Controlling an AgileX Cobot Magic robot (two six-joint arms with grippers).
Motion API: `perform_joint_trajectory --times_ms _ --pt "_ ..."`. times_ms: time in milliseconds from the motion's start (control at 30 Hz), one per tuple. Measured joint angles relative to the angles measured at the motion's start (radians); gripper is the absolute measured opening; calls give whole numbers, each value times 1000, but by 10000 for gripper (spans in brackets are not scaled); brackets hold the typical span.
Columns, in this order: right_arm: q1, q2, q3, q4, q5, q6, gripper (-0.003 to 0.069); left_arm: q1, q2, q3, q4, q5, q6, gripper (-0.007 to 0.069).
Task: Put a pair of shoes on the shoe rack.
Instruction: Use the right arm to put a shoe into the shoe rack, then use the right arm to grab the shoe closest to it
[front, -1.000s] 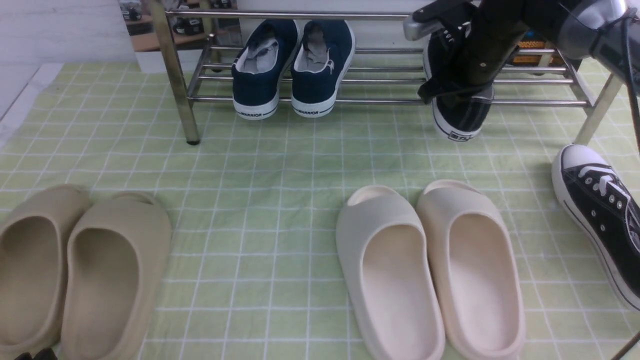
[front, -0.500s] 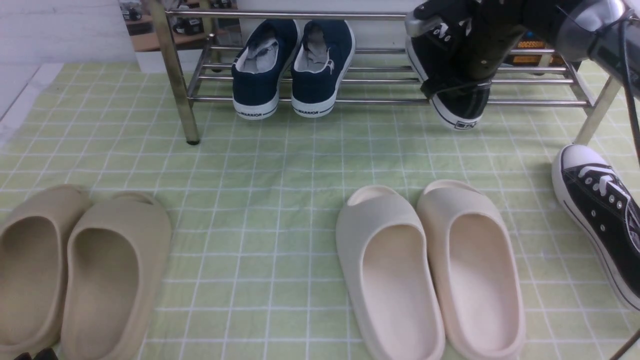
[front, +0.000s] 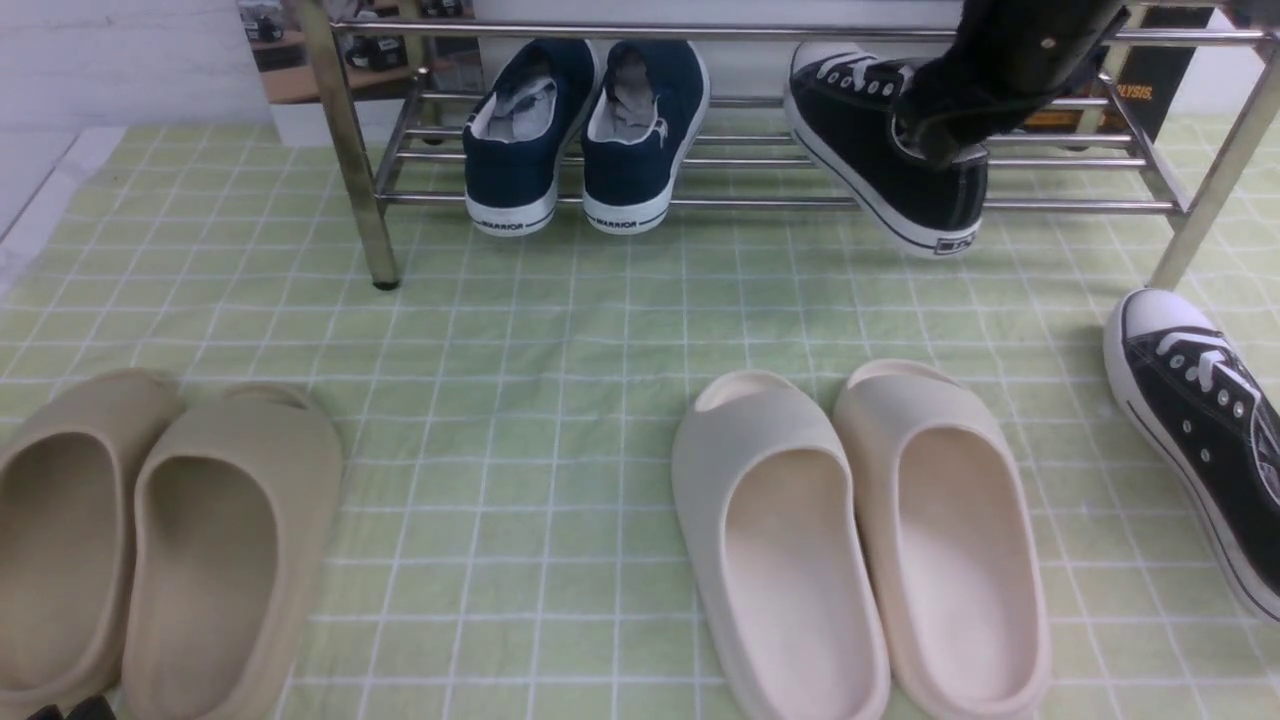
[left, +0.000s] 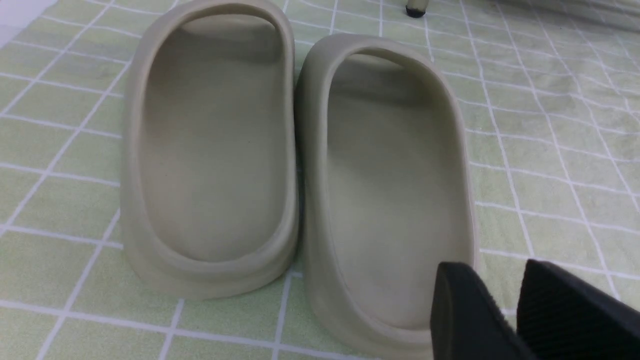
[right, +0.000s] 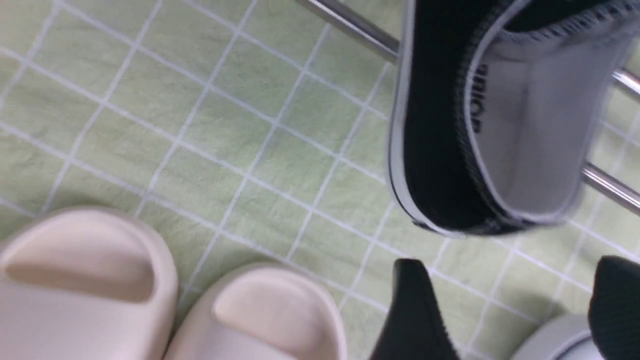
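1 sneaker (front: 880, 150) is laid on the rack (front: 760, 203), its heel overhanging the front bar; the 2nd sneaker (front: 1200, 420) is seen on the bench (front: 560, 330). The right claw (right: 507, 280) is spread and empty. The heel is best nudged inward.

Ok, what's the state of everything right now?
Rack: holds three shoes.
Black sneaker on it: across the bars, heel overhanging, not gripped.
Other black sneaker: on the cloth.
Navy sneakers: on the rack.
Tan slides: on the cloth.
Cream slides: on the cloth.
Right gripper: open, empty.
Left gripper: nearly shut, empty.
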Motion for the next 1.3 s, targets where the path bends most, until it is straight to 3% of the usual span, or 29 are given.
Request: perform_joint_trajectory --times_ms 167,333,567,667,933,1167,1267,1300 --pt "0 -163 179 0 4 37 474 0 0 0 0 0 0 188" --pt "-12 -367 509 -11 5 49 435 0 0 0 0 0 0 196" --pt "-154 -507 877 -16 -20 110 376 0 0 0 0 0 0 200" --pt "-252 -520 1028 -18 -123 151 344 0 0 0 0 0 0 203" --pt "-270 -510 1199 -24 -352 160 332 0 0 0 0 0 0 207" --pt "-270 -438 1208 -86 -393 221 316 0 0 0 0 0 0 218" --pt "-270 -406 1210 -94 -400 227 266 0 0 0 0 0 0 221" --pt "-270 -402 1210 -96 -404 229 219 0 0 0 0 0 0 222"
